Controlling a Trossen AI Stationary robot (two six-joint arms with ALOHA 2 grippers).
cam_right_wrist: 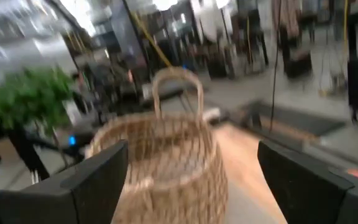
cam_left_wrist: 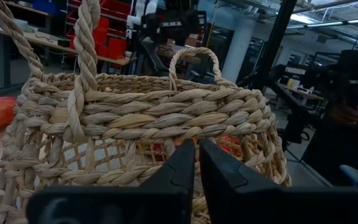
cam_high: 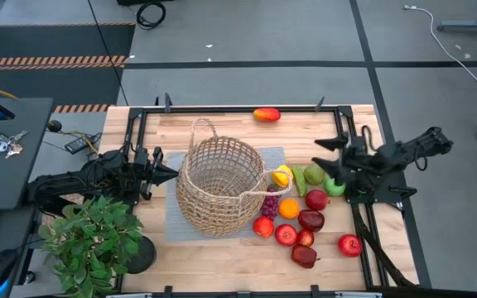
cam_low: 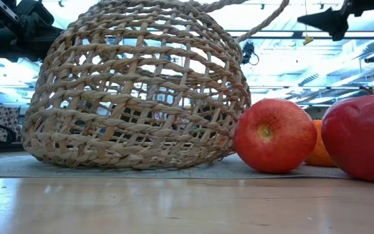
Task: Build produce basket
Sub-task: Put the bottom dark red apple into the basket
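Note:
The tan wicker basket [cam_high: 220, 186] [cam_low: 135, 91] [cam_left_wrist: 142, 118] [cam_right_wrist: 160, 168] stands on its base on a grey mat [cam_high: 172, 217] at mid-table. The produce lies to its right: a lemon [cam_high: 281, 175], pears [cam_high: 313, 175], purple grapes [cam_high: 270, 201], an orange [cam_high: 288, 208] and several red apples [cam_high: 310, 220] [cam_low: 274, 135]. A mango [cam_high: 266, 114] lies alone at the far edge. My left gripper [cam_high: 175, 174] [cam_left_wrist: 197, 149] is shut and points level at the basket's left wall. My right gripper [cam_high: 325, 157] [cam_right_wrist: 191, 168] is open, level above the pears, with nothing between its fingers. My left gripper's shut tips stand right at the basket's left wall near the rim [cam_left_wrist: 194, 124], coming level from the table's left. Whether they touch the weave I cannot tell.
A leafy potted plant [cam_high: 98, 244] stands at the near left corner, beside my left arm. Black frame rails [cam_high: 143, 124] run along the table's left, right and far edges. Bare wood lies near the front edge below the mat.

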